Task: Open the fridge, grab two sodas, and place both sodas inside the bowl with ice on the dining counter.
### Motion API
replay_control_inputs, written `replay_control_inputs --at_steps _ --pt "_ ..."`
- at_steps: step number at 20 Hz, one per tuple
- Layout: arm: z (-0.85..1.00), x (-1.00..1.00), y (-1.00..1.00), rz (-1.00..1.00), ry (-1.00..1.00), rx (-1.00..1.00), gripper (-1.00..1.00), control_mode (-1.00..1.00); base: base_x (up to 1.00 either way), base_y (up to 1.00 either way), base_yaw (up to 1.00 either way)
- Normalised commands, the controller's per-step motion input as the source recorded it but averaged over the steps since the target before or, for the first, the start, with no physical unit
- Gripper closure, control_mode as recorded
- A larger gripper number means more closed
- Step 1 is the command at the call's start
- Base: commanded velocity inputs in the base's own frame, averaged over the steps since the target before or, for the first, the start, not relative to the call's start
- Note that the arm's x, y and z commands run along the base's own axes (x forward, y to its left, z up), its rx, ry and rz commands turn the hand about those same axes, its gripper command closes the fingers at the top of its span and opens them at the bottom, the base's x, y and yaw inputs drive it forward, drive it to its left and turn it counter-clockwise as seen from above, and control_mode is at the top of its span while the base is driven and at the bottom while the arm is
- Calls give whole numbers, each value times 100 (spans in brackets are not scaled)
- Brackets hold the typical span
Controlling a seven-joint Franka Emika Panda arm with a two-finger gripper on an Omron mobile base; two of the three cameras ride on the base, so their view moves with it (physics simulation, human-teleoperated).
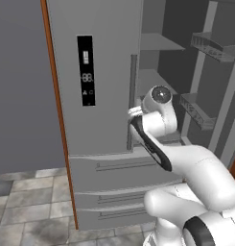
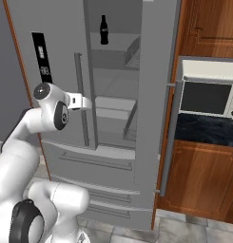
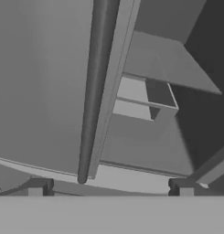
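Hand view: end effector (image 3: 111, 188) wide open, empty.

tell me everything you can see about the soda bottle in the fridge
The slim black soda bottle with a narrow neck stands upright on an upper shelf inside the tall grey French-door fridge, whose right door is swung open. A pale band seems to wrap its middle. Nothing else touches it, and the robot's open hand sits well below, near the left door's bar handle.
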Motion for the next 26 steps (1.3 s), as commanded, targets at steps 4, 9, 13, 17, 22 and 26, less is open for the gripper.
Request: replay_control_inputs --at_steps 4,9,13,17,22,26 --pt "0 17 2 0 0 17 -100 -100 0 0 0" --pt "0 16 5 0 0 14 -100 -100 0 0 0" --pt "0 23 11 -2 0 6 -100 -100 0 0 0" --pt "0 27 13 -4 0 3 -100 -100 0 0 0" --pt "0 25 9 -4 0 2 -100 -100 0 0 0" --pt "0 28 0 -2 0 1 -100 -100 0 0 0"
